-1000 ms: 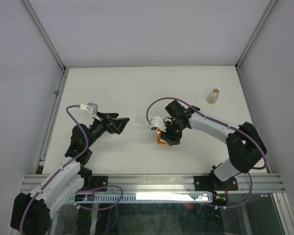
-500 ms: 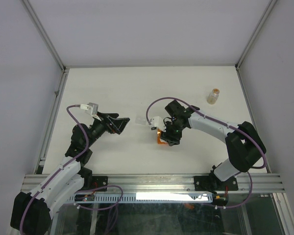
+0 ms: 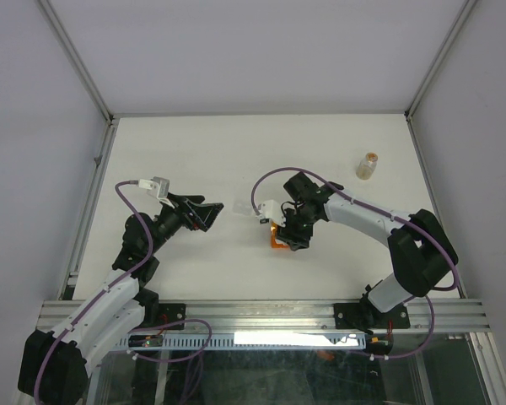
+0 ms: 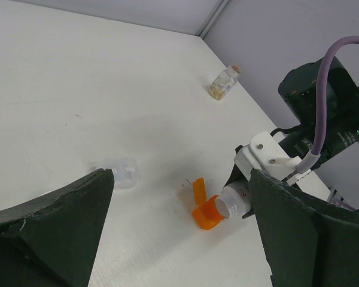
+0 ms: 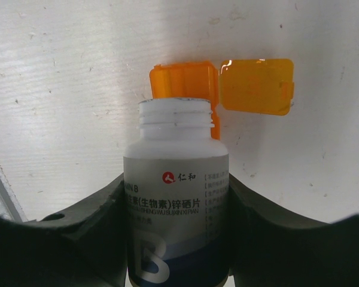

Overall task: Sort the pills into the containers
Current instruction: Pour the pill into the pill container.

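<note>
My right gripper [image 5: 176, 200] is shut on a white bottle [image 5: 176, 173] with a dark blue band. The bottle is uncapped and tipped, with its open mouth over the stubby orange cup [image 5: 182, 81]. The cup's flip lid [image 5: 256, 86] lies open beside it. From above, that gripper [image 3: 292, 233] hangs over the orange cup [image 3: 277, 243] at the table's middle. My left gripper [image 3: 209, 213] is open and empty, off to the left, facing the cup [image 4: 208, 214] and the bottle's mouth [image 4: 233, 202]. A clear corked vial [image 3: 368, 165] with tan contents stands at the back right. No loose pills show.
A small clear, box-shaped container [image 4: 121, 172] lies on the table between my left gripper and the orange cup. The vial [image 4: 222, 84] stands near the right wall. Metal frame rails run along the table's left and right edges.
</note>
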Robot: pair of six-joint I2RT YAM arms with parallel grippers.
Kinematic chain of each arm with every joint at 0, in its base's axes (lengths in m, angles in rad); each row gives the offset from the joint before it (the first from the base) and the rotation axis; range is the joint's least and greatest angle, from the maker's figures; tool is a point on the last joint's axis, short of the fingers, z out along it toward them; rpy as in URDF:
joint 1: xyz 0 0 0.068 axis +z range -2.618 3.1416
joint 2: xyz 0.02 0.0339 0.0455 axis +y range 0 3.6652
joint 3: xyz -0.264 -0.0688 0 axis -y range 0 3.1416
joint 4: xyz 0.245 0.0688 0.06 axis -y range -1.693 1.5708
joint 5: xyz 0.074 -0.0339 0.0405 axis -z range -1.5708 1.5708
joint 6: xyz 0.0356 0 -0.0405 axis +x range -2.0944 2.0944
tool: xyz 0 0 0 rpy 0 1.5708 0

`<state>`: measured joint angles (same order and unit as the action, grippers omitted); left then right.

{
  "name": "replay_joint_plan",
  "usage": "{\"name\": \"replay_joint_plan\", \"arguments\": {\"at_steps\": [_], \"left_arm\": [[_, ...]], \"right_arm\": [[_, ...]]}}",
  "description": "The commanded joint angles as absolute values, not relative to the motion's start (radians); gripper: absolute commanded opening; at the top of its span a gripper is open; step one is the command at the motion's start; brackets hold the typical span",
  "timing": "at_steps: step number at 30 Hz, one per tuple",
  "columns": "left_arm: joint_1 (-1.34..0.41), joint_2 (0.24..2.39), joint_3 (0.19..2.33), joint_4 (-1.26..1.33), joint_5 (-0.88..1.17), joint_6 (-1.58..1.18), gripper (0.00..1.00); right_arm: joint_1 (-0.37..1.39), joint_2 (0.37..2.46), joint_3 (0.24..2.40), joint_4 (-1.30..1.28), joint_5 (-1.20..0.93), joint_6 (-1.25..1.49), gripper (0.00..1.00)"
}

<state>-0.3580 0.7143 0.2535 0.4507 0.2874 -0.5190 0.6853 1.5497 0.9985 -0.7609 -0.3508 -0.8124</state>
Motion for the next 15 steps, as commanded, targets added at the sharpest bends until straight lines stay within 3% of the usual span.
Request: {"name": "replay_joint_plan", "arguments": {"at_steps": [1,15], "left_arm": [[-0.351,0.718,0.261,0.496,0.283,-0.495,0.99],[-0.351,0.722,0.262,0.495,0.283,-0.495,0.99]], "right_arm": [[0.690,1.532,1.011,-0.742,-0.330,-0.814,0.00],[0.697,1.521,1.003,-0.729,-0.317,-0.807,0.00]]}}
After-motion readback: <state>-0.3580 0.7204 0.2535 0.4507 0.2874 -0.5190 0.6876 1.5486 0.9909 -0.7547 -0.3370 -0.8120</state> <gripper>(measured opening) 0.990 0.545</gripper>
